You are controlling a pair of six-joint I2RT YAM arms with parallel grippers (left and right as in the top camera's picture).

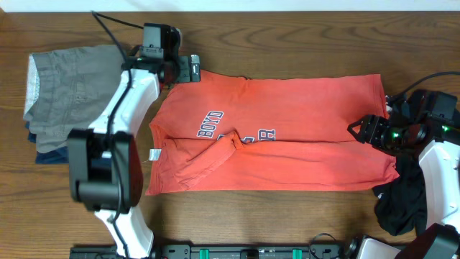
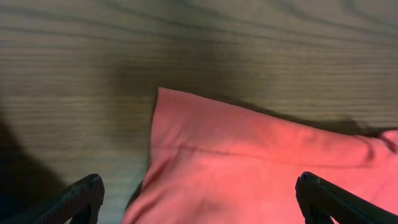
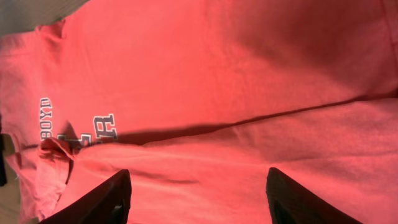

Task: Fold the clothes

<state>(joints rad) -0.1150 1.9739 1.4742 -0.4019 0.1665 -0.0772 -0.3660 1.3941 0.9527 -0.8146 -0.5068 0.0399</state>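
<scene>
The coral-red T-shirt [image 1: 287, 129] lies spread across the middle of the table, its near long side folded up over the lettering [image 1: 212, 122]. A limp black garment [image 1: 399, 201] is bunched at the right front, beside the right arm. My left gripper [image 1: 188, 68] hovers at the shirt's far left corner [image 2: 249, 162], open, with its fingertips [image 2: 84, 193] astride the cloth and gripping nothing. At the shirt's right edge my right gripper [image 1: 359, 131] is open above the red fabric [image 3: 217, 81]; both fingers [image 3: 102, 199] stand wide apart and hold nothing.
A folded grey garment [image 1: 68, 86] with a pale waistband rests at the far left on top of a navy blue one [image 1: 44, 155]. Bare wood table [image 1: 287, 39] runs along the back. Arm bases line the front edge.
</scene>
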